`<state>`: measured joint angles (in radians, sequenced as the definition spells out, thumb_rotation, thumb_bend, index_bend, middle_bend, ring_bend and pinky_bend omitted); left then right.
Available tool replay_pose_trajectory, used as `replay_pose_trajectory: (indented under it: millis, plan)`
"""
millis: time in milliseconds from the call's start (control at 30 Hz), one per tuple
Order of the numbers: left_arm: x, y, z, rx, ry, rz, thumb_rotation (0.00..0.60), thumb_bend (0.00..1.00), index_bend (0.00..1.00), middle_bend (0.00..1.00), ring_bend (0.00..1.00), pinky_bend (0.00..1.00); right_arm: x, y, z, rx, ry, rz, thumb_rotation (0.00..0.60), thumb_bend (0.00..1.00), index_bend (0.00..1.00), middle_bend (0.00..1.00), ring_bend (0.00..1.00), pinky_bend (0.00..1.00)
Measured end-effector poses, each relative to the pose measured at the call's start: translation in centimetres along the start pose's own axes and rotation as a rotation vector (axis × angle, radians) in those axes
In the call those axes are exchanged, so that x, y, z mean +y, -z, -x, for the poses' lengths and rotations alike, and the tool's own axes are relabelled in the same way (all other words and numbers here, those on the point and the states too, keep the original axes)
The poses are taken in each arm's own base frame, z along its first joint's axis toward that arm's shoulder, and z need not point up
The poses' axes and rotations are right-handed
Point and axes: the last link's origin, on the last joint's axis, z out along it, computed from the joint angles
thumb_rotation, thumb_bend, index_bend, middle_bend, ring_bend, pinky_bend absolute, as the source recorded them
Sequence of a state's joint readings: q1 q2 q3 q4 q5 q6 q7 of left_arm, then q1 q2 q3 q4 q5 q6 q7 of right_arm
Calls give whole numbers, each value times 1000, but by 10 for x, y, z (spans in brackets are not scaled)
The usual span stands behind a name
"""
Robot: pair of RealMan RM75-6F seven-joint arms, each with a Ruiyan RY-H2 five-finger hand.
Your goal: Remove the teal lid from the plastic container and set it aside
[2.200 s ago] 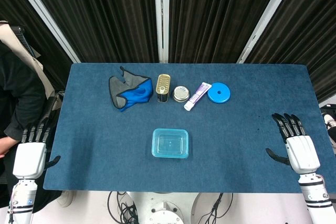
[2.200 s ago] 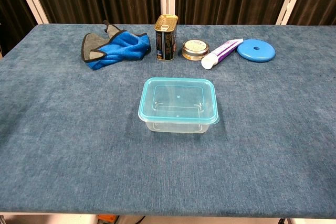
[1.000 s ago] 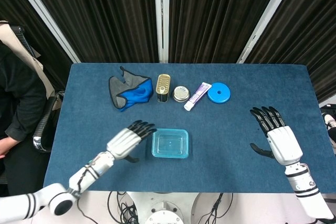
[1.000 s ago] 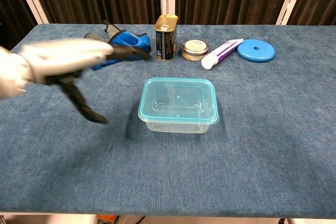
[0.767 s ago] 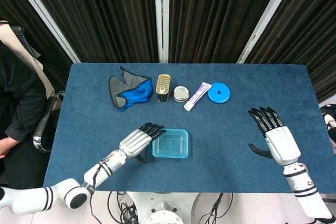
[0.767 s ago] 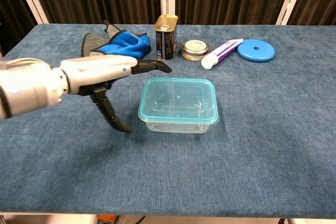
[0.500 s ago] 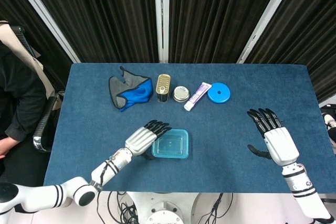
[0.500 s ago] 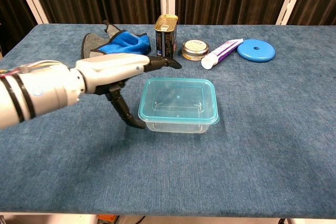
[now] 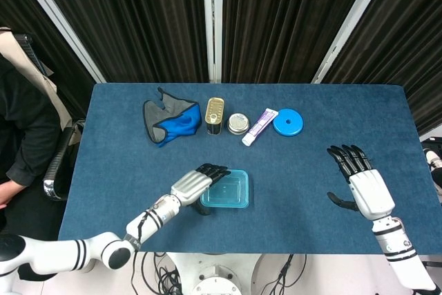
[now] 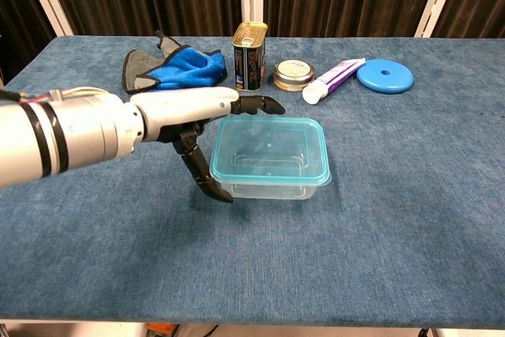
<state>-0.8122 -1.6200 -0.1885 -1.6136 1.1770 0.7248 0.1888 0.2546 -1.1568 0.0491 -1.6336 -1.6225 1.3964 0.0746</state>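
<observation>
The clear plastic container (image 9: 231, 200) (image 10: 268, 187) stands in the middle of the blue table, its teal lid (image 9: 226, 188) (image 10: 272, 151) seated on top. My left hand (image 9: 195, 184) (image 10: 189, 112) reaches in from the left with its fingers (image 10: 256, 105) stretched over the lid's back left corner. Its thumb (image 10: 203, 175) points down beside the container's left front corner. It holds nothing. My right hand (image 9: 363, 183) hovers over the table's right side, fingers spread and empty, well away from the container. The chest view does not show it.
Along the back stand a blue and grey glove (image 9: 169, 121) (image 10: 170, 69), a tall gold tin (image 9: 215, 115) (image 10: 248, 54), a small round tin (image 9: 237, 124) (image 10: 293, 73), a white and purple tube (image 9: 259, 126) (image 10: 334, 79) and a blue disc (image 9: 288, 124) (image 10: 384, 76). A person (image 9: 21, 129) sits left of the table.
My left hand has swept in from the table's left edge to the container, its fingers now over the lid's left side. My right hand moved slightly inward, then held.
</observation>
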Motion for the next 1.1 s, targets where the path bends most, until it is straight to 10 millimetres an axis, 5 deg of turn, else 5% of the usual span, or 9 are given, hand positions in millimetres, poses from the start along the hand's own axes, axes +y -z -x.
replay_pose_trajectory:
  millis: [767,1100]
  plan:
    - [20,-23,-15,-85,-73,-148,600,0,0,3,10,83,13,5,4,3,-37,12,600,110,0,78,0,0]
    - [17,-28,-20,-38,-72,-182,600,0,89,170,167,226,11,5,6,-4,-41,2,600,110,0,78,0,0]
